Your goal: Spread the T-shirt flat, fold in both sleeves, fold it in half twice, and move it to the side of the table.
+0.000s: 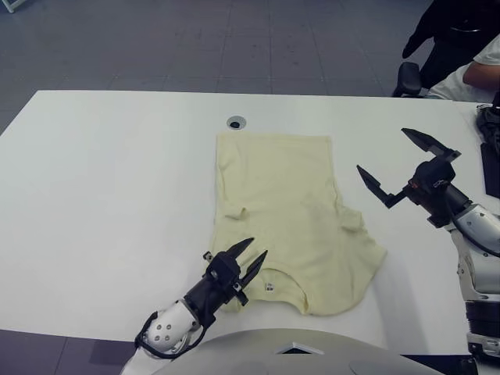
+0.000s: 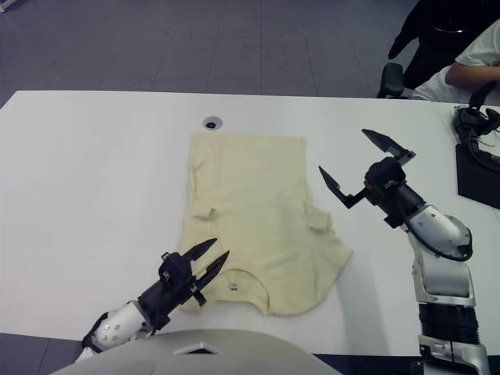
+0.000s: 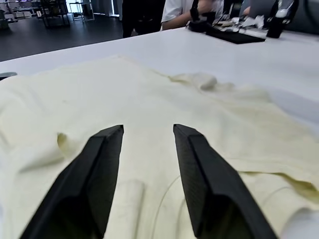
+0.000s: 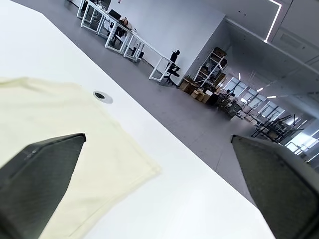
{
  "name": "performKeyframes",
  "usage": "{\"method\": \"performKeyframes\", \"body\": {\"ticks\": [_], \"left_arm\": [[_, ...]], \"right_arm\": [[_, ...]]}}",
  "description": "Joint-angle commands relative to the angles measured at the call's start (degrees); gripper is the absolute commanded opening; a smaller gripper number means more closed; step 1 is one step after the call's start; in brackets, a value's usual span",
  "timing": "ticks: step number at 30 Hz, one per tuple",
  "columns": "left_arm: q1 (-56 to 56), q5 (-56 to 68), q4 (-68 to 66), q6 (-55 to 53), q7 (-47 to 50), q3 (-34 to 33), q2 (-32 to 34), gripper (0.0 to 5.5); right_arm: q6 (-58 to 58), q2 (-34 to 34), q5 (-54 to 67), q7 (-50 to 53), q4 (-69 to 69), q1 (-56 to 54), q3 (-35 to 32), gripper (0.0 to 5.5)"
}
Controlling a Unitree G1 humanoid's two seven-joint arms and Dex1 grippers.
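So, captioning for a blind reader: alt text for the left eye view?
A pale yellow T-shirt lies on a white table, collar toward the robot. The open left gripper is near the collar; the open right gripper hovers alongside.

The body of the left gripper (image 1: pixel 258 247) hides the T-shirt's (image 1: pixel 285 203) near corner
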State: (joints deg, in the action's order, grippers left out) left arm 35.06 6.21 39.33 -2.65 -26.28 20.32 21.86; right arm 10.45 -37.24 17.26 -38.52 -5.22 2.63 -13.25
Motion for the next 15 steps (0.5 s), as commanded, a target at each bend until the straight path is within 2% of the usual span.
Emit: {"method": "performKeyframes", "body": {"ticks": [1, 4, 7, 11, 14, 15], "left_arm": [[-4.2, 12.6, 6.8, -5.4, -0.1, -8.3, 0.7, 2.57], [-10.9, 22.6, 6.5, -9.5, 7.0, -18.9, -2.3, 3.08], [-16.4, 25.5, 4.1, -11.1, 13.8, -27.5, -3.9, 3.55], [-19.8, 24.9, 3.1, -11.9, 18.1, -32.8, -4.0, 4.35], [-20.7, 23.9, 3.1, -12.0, 19.5, -34.3, -4.0, 4.86], [-20.6, 24.1, 3.8, -12.3, 19.7, -34.1, -4.2, 5.02]], "right_arm": [[-9.2, 0.3, 14.6, -8.7, 0.3, 3.5, -3.4, 5.40], [-16.9, -1.8, 24.4, -19.1, 2.8, 7.4, -6.3, 5.40], [-18.9, -4.7, 23.0, -25.9, 8.3, 10.4, -6.3, 5.40], [-16.3, -7.7, 14.9, -30.1, 12.2, 13.6, -3.3, 5.40], [-15.0, -8.3, 12.0, -31.0, 15.4, 13.6, -3.3, 5.40], [-14.9, -8.4, 11.6, -31.5, 16.3, 13.3, -3.4, 5.20]]}}
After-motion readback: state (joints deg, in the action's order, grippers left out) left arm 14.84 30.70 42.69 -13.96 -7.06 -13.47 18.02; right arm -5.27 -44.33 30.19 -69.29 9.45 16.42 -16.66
